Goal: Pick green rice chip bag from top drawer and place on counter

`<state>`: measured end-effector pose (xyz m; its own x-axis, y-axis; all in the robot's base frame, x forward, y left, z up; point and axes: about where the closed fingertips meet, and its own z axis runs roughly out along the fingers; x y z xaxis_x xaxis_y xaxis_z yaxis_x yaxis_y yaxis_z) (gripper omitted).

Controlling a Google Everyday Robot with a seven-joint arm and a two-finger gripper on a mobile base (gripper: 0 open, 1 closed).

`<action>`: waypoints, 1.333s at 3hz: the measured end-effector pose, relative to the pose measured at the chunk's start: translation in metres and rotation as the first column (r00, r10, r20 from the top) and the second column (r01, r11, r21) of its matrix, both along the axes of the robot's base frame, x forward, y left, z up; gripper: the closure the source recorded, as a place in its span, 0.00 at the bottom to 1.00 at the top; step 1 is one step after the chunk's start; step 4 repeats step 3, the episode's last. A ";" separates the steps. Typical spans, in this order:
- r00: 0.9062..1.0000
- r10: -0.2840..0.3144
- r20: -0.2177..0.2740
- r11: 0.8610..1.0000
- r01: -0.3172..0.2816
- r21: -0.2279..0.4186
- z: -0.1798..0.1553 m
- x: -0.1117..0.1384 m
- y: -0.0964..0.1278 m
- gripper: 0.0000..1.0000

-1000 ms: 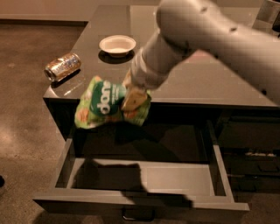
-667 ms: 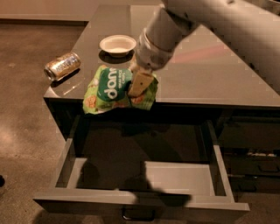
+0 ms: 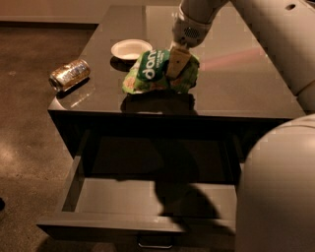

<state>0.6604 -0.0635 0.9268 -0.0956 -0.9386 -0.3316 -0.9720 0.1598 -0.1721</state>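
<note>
Because it belongs on the counter (image 3: 236,88), you are releasing the green rice chip bag (image 3: 145,74) from the opening gripper (image 3: 175,65) at upper centre, over that surface, clear of the open top drawer (image 3: 123,197).

End effector (image 3: 178,63) hangs over counter (image 3: 246,83), toward its front edge. Floor (image 3: 29,128) left of end effector and lower: dark brown, mottled, dull sheen. Far behind, up-left of end effector: pale beige band (image 3: 49,10) along floor edge; wall or step, cannot tell. Light dim, warm. Faint reddish streak (image 3: 231,58) on counter top just right of end effector. Cabinet body (image 3: 69,133) below: near black.
</note>
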 end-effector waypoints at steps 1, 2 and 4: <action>0.995 -0.100 -0.007 0.995 0.100 -0.008 -0.001 0.011 -0.036 0.29; 0.991 -0.117 -0.065 0.993 0.118 0.006 -0.021 0.010 -0.065 0.00; 0.991 -0.117 -0.063 0.993 0.118 0.007 -0.021 0.011 -0.064 0.00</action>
